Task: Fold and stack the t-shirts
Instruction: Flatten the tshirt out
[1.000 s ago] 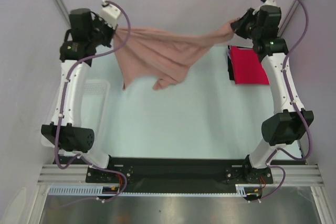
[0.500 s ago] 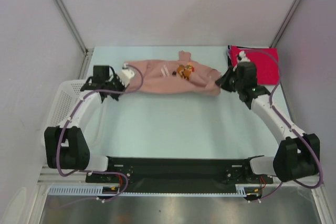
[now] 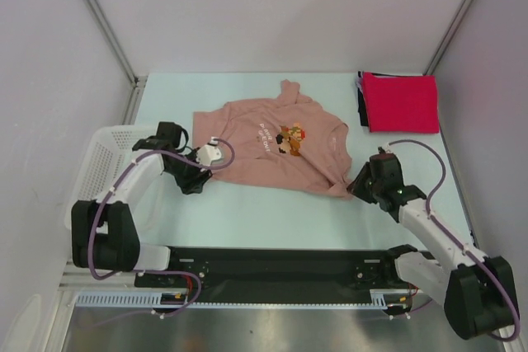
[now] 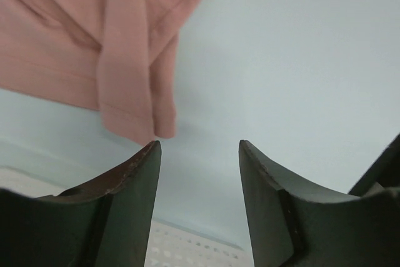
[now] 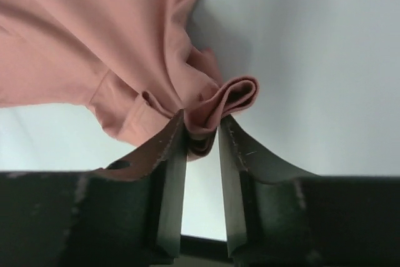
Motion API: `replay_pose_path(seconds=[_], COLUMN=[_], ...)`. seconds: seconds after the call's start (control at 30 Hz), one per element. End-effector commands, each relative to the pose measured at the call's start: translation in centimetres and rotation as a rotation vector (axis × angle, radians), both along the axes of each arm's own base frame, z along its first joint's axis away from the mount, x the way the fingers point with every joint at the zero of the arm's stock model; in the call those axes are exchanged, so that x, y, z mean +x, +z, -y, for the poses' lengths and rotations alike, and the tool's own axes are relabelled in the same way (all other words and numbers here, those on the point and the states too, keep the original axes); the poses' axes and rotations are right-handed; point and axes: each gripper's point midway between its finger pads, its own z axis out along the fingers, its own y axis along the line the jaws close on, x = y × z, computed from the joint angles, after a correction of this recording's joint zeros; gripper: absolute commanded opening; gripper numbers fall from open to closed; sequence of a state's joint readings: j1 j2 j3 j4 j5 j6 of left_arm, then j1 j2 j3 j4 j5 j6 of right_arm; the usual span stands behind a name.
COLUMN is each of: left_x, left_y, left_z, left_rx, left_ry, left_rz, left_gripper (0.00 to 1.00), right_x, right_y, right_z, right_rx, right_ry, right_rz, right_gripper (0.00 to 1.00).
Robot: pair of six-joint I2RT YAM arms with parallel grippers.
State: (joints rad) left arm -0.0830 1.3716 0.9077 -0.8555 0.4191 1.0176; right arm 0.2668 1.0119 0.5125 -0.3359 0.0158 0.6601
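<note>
The right claw (image 5: 201,130) is clamped on a bunched fold of the dusty-pink t-shirt (image 5: 94,42), the cloth puckering up between its fingertips at the sleeve end. The left claw (image 4: 197,148) stands parted with nothing between its fingers; a hem corner (image 4: 134,110) of the shirt lies just beyond its tips, doubled over on itself.

Outward from there, the pink shirt (image 3: 264,142) is spread print-up in the middle of the worktop (image 3: 272,220). The folded red t-shirt (image 3: 402,103) sits on a black one (image 3: 361,105) at the far right corner, well apart from it. The white basket (image 3: 103,158) is at the left edge.

The likely trouble is on the right. With only one sleeve pinched and the left side free, any pull by the right arm would probably drag the whole shirt sideways and deepen the wrinkle by that sleeve. If that pucker and the doubled left corner are not smoothed, they would get folded in.

The collar (image 3: 289,86) points to the right and the hem faces the basket. The long axis runs left to right, leaning slightly, since the near side slants nearer on the right.
</note>
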Motion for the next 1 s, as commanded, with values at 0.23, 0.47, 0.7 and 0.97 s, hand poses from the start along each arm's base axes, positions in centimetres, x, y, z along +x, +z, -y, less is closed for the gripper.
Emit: replay_pose_path(seconds=[0.23, 0.47, 0.7, 0.97], left_x=[3.7, 4.5, 5.8, 6.0], left_y=[0.3, 0.3, -3.6, -5.3], left_z=[2.7, 7.5, 7.7, 7.5], left_rx=[0.037, -0.031, 0.117, 0.156], left_ry=[0.033, -0.011, -0.035, -0.045], left_rz=[0.114, 0.174, 0.162, 0.167], left_gripper=[0.53, 0.56, 0.56, 0.49], right_x=[-5.2, -2.7, -2.0, -6.1], right_y=[0.0, 2.4, 0.4, -1.6], right_z=[2.3, 3.1, 2.2, -0.2], right_rx=[0.067, 0.051, 0.034, -0.001], right_ry=[-0.16, -0.204, -0.15, -0.074], right_rz=[-0.063, 0.029, -0.088, -0.148], right_gripper=[0.55, 0.63, 0.66, 0.66])
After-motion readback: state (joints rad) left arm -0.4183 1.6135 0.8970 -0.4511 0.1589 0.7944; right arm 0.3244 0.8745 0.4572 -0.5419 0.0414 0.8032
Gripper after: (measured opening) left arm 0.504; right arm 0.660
